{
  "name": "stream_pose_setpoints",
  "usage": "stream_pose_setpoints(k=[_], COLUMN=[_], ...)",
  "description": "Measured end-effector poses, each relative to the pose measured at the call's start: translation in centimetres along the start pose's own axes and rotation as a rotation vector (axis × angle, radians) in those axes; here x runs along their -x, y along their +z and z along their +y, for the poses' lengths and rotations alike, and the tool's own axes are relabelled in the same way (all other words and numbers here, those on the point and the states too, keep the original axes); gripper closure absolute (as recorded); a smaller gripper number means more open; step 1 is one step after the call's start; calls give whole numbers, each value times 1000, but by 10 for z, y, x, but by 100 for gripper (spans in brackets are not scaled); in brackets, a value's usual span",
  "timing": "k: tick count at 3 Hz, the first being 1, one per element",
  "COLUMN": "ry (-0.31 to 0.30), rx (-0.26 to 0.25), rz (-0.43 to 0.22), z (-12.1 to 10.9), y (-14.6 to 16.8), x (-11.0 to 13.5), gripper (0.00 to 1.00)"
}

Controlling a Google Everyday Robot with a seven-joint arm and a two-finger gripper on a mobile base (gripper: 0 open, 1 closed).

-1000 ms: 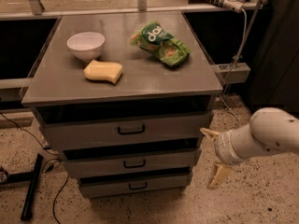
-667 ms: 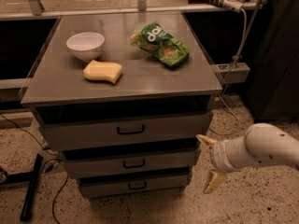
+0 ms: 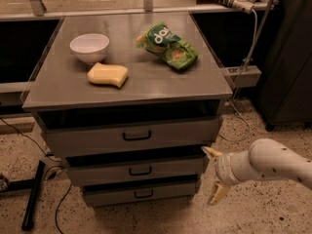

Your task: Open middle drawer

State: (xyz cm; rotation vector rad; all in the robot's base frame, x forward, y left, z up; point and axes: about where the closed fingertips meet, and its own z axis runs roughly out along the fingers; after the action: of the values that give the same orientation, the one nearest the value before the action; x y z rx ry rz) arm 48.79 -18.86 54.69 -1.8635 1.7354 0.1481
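A bowl (image 3: pixel 89 47), a sponge (image 3: pixel 107 74) and a chip bag (image 3: pixel 168 46) are being carried on the cabinet top (image 3: pixel 146 89): the bowl at the rear left, the sponge just before it, the chip bag well apart to the right. Under the top, three drawers are being shown stacked: the top drawer (image 3: pixel 97 139), the middle drawer (image 3: pixel 107 172) beneath it, the bottom drawer (image 3: pixel 112 196) lowest. The gripper (image 3: pixel 210 175) is being held just right of the middle drawer's right end, its fingers (image 3: pixel 212 153) being held apart, one above the other.
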Motion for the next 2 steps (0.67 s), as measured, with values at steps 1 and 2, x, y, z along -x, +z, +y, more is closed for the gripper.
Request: stream_pose_setpoints(k=[1, 2], ry=[-7, 12], rx=[20, 60], rz=[0, -32], z=[5, 7], y=[18, 63], x=[-1, -5], gripper=[0, 0])
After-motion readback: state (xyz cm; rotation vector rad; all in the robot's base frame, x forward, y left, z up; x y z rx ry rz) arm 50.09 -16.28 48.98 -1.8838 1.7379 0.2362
